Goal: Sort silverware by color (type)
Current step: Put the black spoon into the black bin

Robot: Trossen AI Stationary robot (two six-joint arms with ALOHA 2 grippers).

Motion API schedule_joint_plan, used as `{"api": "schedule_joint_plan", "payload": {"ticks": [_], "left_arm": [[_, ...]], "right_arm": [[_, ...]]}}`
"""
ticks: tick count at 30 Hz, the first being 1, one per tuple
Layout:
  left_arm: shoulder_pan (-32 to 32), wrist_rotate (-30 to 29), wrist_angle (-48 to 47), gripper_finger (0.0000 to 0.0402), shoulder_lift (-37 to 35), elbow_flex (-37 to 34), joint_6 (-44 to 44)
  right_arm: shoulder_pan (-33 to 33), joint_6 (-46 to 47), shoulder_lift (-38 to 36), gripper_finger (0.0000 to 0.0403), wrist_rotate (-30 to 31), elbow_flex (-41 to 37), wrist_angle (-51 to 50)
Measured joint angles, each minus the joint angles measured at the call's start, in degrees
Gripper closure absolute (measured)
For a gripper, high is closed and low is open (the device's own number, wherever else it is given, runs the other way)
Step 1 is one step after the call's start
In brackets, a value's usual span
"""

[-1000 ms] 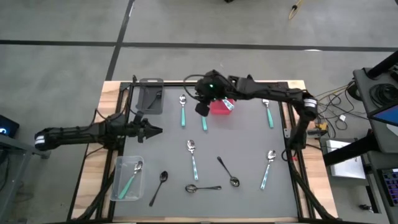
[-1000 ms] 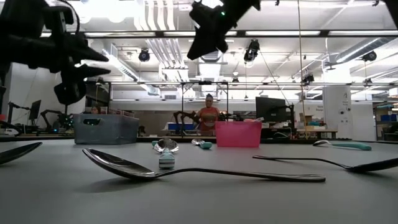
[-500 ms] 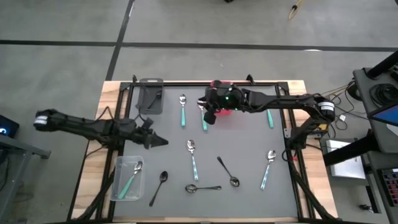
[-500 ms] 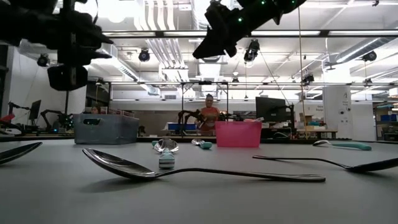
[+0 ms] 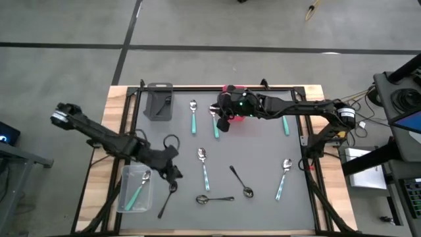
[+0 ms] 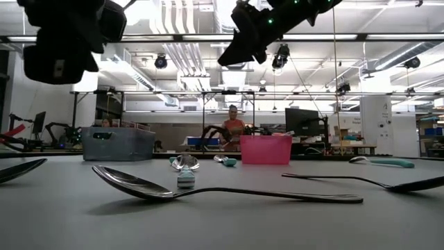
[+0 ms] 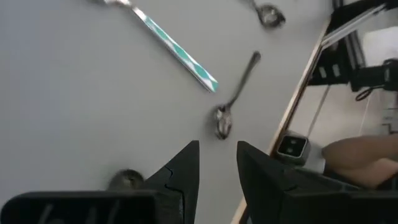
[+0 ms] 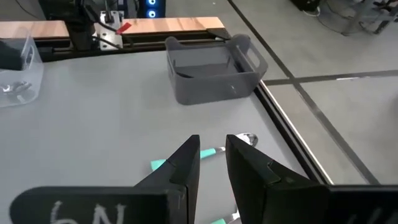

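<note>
Mostly teal-handled spoons [image 5: 204, 168] — shiny bowls — plus all-dark spoons [image 5: 167, 197].

We see two black jointed arms; the right arm [image 5: 296, 108] carries green indicator lights, and each wrist ends in dark, flat tapered fingers [image 7: 186, 171].

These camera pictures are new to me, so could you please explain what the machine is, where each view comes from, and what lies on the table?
Two dark robot arms work at a grey table. One picture looks straight down, one sits at table height, and one comes from each wrist. The left gripper hovers near a dark spoon, fingers slightly apart, holding nothing. The right gripper hangs by the red bin, also empty. Teal-handled spoons and dark ones lie scattered; the clear bin holds a teal one, and a grey bin stands at the back.
</note>
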Motion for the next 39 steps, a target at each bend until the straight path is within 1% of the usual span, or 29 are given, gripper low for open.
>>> {"api": "schedule_joint_plan", "payload": {"ticks": [4,7,11,14,18,23,27,29,34,37,39], "left_arm": [[-3.7,0.1,-5.0,0.0313,6.5,5.6,-3.1],[-6.5,0.1,-12.6,0.0313,11.2,10.3,-4.6],[-10.7,0.2,-20.4,0.0313,17.3,16.1,-4.8],[-13.6,0.2,-22.6,0.0313,21.6,18.9,-4.8],[-15.5,0.2,-22.6,0.0313,26.0,20.9,-3.8],[-15.6,-0.1,-22.8,0.0313,28.5,22.4,-0.3],[-15.6,-4.1,-22.7,0.0312,28.1,22.7,2.6],[-15.6,-4.3,-23.3,0.0312,28.0,22.9,2.5],[-15.5,-4.1,-24.0,0.0312,29.1,23.7,-2.0],[-15.3,-3.8,-23.9,0.0312,30.9,25.3,-5.8],[-15.2,-2.6,-24.1,0.0312,32.6,27.1,-6.8]], "right_arm": [[0.0,0.1,0.0,0.0335,0.0,0.0,-0.3],[0.0,0.1,0.0,0.0335,0.0,0.0,-0.6],[0.0,0.2,0.0,0.0335,0.0,-0.1,-1.1],[0.0,0.2,0.0,0.0335,0.0,-0.1,-1.7],[0.0,-0.4,-0.5,0.0335,0.0,-0.1,-2.7],[0.0,-1.2,-1.0,0.0335,0.0,-0.1,-2.9],[0.0,-2.0,-1.0,0.0335,0.0,-0.1,-3.0],[0.0,-2.4,-1.0,0.0335,0.0,-0.1,-2.9],[0.0,-2.4,-1.1,0.0335,0.0,-0.1,-2.9],[0.0,-2.2,-1.1,0.0335,0.0,-0.1,-3.3],[0.0,-1.7,-1.1,0.0335,0.0,-0.1,-3.6]]}}
